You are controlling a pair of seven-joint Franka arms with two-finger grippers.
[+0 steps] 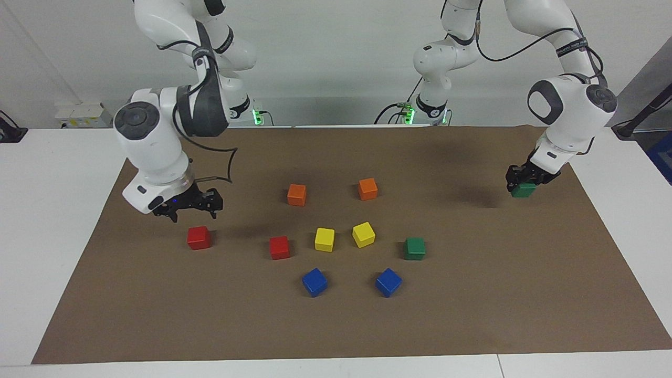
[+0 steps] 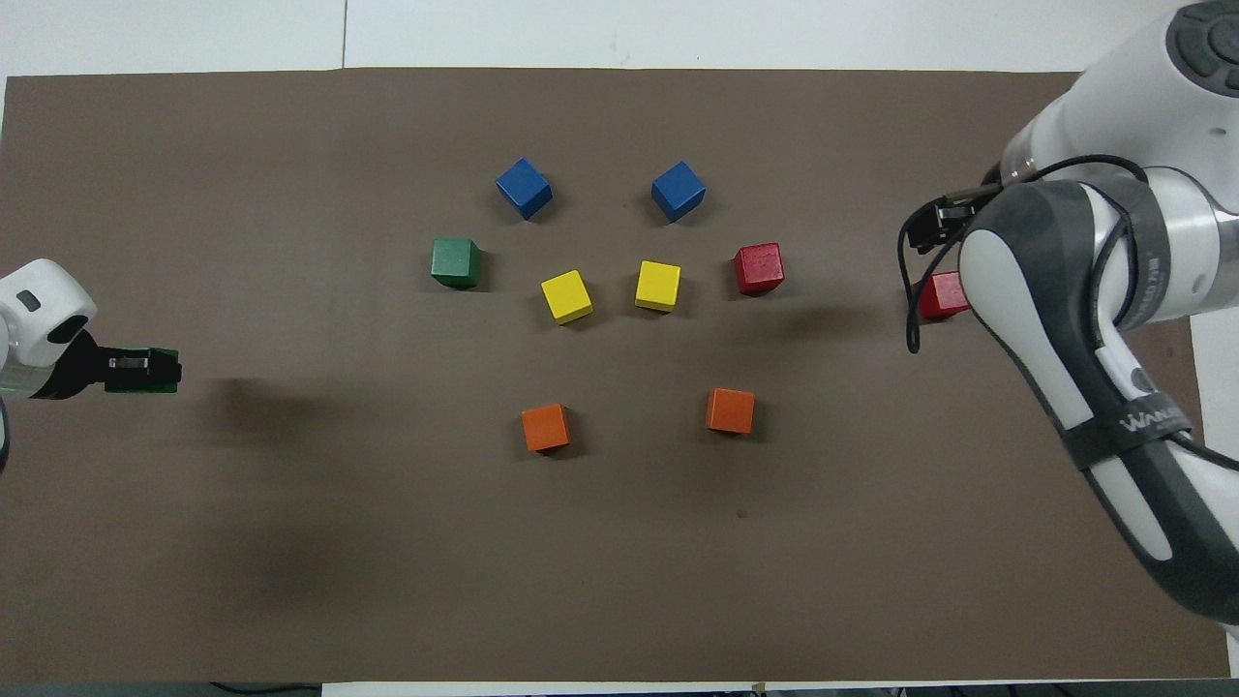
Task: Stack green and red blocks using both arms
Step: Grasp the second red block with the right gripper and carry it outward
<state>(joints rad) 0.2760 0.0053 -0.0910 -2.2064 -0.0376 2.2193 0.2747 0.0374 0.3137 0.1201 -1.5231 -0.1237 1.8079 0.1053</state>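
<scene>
My left gripper [image 1: 524, 184] [image 2: 135, 371] is shut on a green block [image 1: 523, 190] [image 2: 155, 371], held just above the brown mat [image 1: 472, 294] toward the left arm's end. A second green block [image 1: 415, 248] [image 2: 455, 262] rests on the mat beside the yellow cubes. My right gripper [image 1: 192, 211] [image 2: 941, 221] hangs open and holds nothing, a little above a red block [image 1: 199, 237] [image 2: 939, 295] that lies on the mat toward the right arm's end; the arm partly covers this block in the overhead view. Another red block [image 1: 279, 247] [image 2: 758, 268] sits nearer the middle.
In the middle of the mat, two orange cubes [image 1: 296, 194] [image 1: 367, 188] lie nearest the robots. Two yellow cubes [image 1: 324, 239] [image 1: 363, 234] sit between the red and green blocks. Two blue cubes [image 1: 314, 282] [image 1: 388, 282] lie farthest out. White table surrounds the mat.
</scene>
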